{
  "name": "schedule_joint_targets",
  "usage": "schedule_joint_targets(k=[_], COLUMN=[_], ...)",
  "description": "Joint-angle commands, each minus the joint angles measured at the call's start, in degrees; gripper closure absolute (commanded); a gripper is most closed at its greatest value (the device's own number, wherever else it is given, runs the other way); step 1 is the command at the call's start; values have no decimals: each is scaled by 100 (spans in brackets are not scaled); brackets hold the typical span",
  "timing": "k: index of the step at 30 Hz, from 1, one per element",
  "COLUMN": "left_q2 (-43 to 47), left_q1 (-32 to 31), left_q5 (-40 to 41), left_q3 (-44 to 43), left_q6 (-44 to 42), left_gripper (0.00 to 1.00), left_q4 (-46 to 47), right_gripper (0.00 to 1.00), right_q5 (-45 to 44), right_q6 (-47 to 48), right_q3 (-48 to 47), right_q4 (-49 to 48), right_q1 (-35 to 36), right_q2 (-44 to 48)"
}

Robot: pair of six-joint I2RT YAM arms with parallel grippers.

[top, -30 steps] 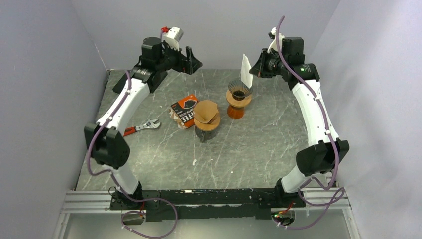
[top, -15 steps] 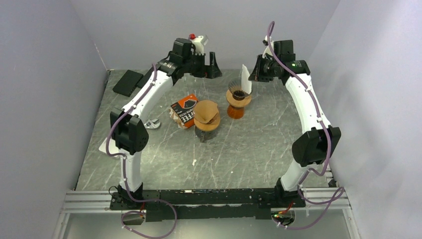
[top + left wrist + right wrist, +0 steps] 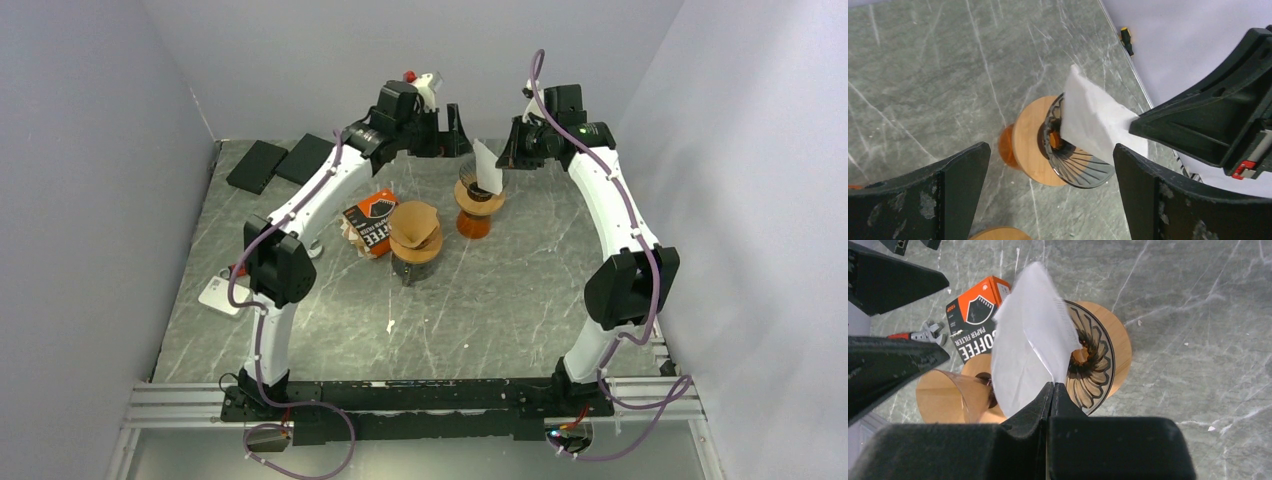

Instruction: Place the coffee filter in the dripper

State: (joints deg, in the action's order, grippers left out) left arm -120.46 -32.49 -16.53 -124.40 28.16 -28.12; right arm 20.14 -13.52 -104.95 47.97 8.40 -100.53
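The insertion step is in hand. The flat white paper filter [image 3: 1028,330] is clamped at one edge in the right pincer [image 3: 1050,387], and its lower corner appears dipped into the ribbed glass dripper [image 3: 1093,365] on its round wooden collar, far centre of the marbled bench [image 3: 500,290]. The left pincer [image 3: 1050,150] is held apart, empty, just beside. Next, the paper likely needs lowering and spreading into a cone against the ribs.

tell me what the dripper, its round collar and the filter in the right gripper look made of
Dripper: translucent smoky glass or plastic, glossy, with moulded spiral ribs. The pictures don't settle which of the two.
Collar: wood by the look of it, with a warm tan, matte face.
Filter: thin white paper, matte, with a crimped seam along one edge, pinched by the right gripper.
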Motion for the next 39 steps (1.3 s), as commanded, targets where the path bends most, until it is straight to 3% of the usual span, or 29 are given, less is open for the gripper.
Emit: schedule_joint_targets(k=[1, 12, 15, 19, 26, 35, 39], left_q2=[-164, -457, -496, -500, -525, -538, -580], left_q1=[-178, -380, -376, -378, -380, -381, -376], left_q5=[54, 433, 471, 479, 147, 45, 18], left_q3=[-395, -593, -565, -509, -437, -438, -507], left_q6=[180, -208, -277, -399, -517, -528, -542], left_gripper=[1, 1, 13, 26, 34, 37, 36], left_q4=[126, -152, -173, -127, -24, 70, -52], right_gripper=[100, 95, 92, 79, 49, 29, 26], right_q5=[163, 301, 98, 37, -142, -366, -380], right_q6=[17, -41, -4, -6, 20, 64, 51], right_q3=[36, 194, 217, 256, 275, 267, 308], right_q4=[-226, -358, -357, -426, -530, -576, -613], right_q1=[28, 30, 25, 30, 30, 30, 34], right_q2=[63, 115, 185, 249, 274, 315, 205])
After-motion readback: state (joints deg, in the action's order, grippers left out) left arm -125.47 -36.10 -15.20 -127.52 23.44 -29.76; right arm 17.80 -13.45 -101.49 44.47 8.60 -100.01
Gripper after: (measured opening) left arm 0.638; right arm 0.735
